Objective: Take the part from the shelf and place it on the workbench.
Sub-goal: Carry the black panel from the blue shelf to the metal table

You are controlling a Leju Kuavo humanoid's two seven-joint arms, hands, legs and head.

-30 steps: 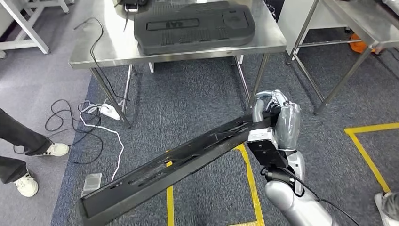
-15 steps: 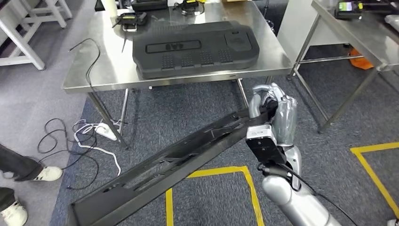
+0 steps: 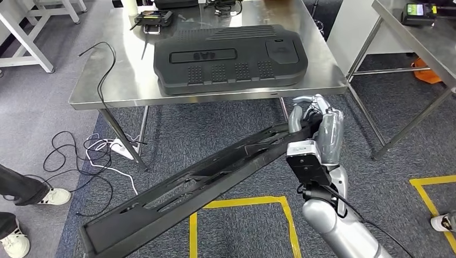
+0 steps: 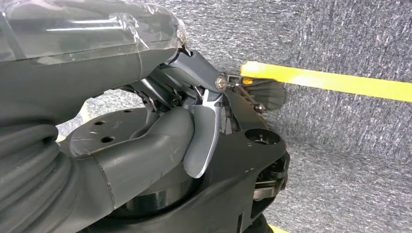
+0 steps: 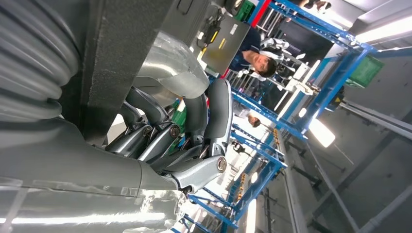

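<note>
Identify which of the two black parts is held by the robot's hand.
The long black rail, gripped at its upper end by the right hand; the broad ribbed panel lies untouched on the steel table.

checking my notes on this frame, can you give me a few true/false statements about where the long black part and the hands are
1. The right hand grips one end of the long black part. True.
2. The long black part lies on the steel workbench. False: it is held over the carpet, in front of the bench.
3. A large black moulded panel sits on the workbench. True.
4. The left hand grips the part's other end. False: it holds nothing, fingers curled in.
5. The floor is marked with red tape. False: the tape is yellow.
</note>
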